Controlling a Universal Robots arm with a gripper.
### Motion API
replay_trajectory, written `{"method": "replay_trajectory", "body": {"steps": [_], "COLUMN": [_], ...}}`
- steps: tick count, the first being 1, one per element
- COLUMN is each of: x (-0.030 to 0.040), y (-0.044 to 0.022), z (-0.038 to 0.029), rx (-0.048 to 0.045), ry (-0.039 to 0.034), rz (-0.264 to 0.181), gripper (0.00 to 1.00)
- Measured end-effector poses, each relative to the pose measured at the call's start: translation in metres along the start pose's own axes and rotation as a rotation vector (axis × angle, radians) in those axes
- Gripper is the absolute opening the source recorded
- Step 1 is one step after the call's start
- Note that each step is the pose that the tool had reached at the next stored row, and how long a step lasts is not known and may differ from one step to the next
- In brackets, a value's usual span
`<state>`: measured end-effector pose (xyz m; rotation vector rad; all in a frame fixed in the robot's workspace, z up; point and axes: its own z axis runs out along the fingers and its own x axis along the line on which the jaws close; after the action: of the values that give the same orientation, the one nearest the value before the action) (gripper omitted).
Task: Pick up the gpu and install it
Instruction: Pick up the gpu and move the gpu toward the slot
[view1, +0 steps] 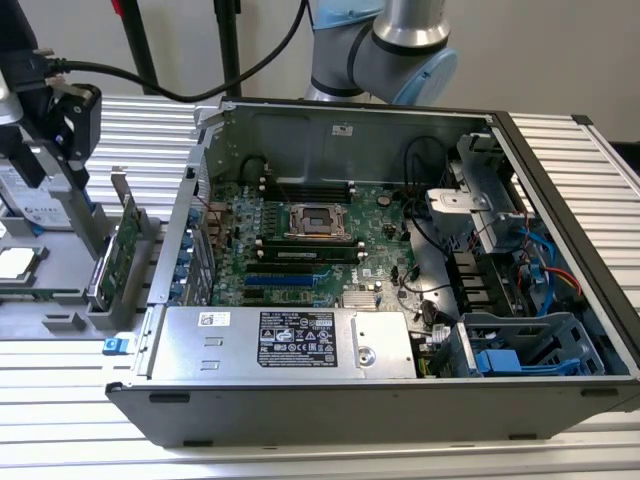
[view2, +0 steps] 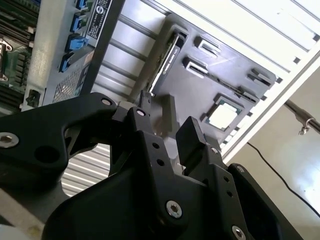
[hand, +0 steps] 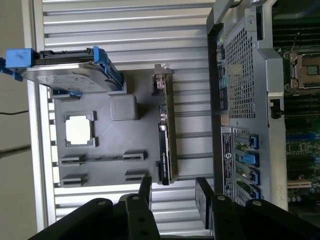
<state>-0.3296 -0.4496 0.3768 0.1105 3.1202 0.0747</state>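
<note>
The gpu (view1: 127, 238) stands on its edge in a slot of the grey parts tray (view1: 60, 300), at the exterior view's left beside the open computer case (view1: 560, 260). Both wrist views look down on the card's thin edge, a green and black strip (hand: 165, 135) (view2: 169, 52) with its silver bracket at one end. My gripper (hand: 175, 189) (view2: 167, 127) hangs open above the tray, nothing between its black fingers, and the card's near end lines up with the gap. In the exterior view the gripper (view1: 72, 125) sits just above the card.
The tray also holds a hard drive in a blue carrier (hand: 70, 75) and a processor chip (hand: 79, 130) (view2: 223, 114). Inside the case lie the green motherboard (view1: 300, 235) and a silver power supply (view1: 290, 340). The case's rear wall (hand: 240, 100) stands close beside the gpu.
</note>
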Motion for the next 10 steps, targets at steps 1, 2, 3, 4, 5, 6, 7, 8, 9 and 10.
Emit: {"method": "replay_trajectory", "body": {"steps": [1,2,3,4,5,6,7,8,9,10], "x": [0.0,0.0,0.0,0.0,0.0,0.0,0.0,0.0001,0.0,0.0], "y": [0.0,0.0,-0.0001,-0.0001,-0.0001,-0.0001,-0.0001,-0.0001,-0.0001,-0.0001], "z": [0.0004,0.0007,0.0008,0.0008,0.001,0.0012,0.0014,0.0016,0.0018,0.002], "rx": [0.0,0.0001,0.0002,0.0003,0.0002,0.0001,0.0001,0.0001,0.0,0.0001], "ry": [0.0,0.0001,0.0001,0.0003,0.0001,0.0,0.0001,0.0,0.0,0.0001], "rz": [0.0,0.0,0.0,0.0,0.0,0.0,0.0,0.0,0.0,0.0], "gripper": [1.0,1.0,1.0,1.0,1.0,1.0,1.0,1.0,1.0,1.0]}}
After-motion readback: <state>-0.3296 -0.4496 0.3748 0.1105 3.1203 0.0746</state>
